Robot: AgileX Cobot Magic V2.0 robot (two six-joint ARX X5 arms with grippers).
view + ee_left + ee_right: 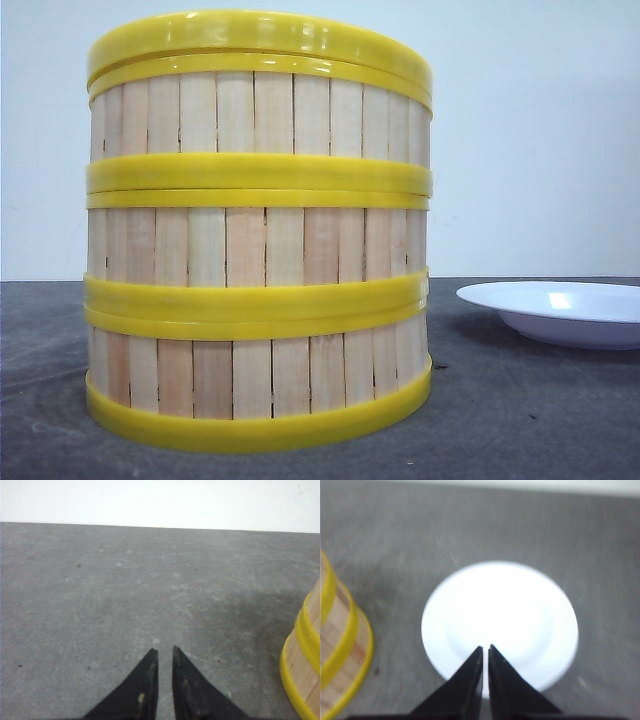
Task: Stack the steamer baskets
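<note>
Facing three steamer baskets [258,230] stacked upright on the grey table [520,410], we saw a white plate [560,310] beside them, our left gripper [165,652] clenched empty, our right gripper [485,649] clenched above the plate.

3 steamer baskets [258,230] pale vertical wood slats, yellow rims, white plate [560,312], seemingly plain grey table [530,410]

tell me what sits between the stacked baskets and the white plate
Nothing: in the front view only bare grey table separates the stacked baskets from the white plate.
</note>
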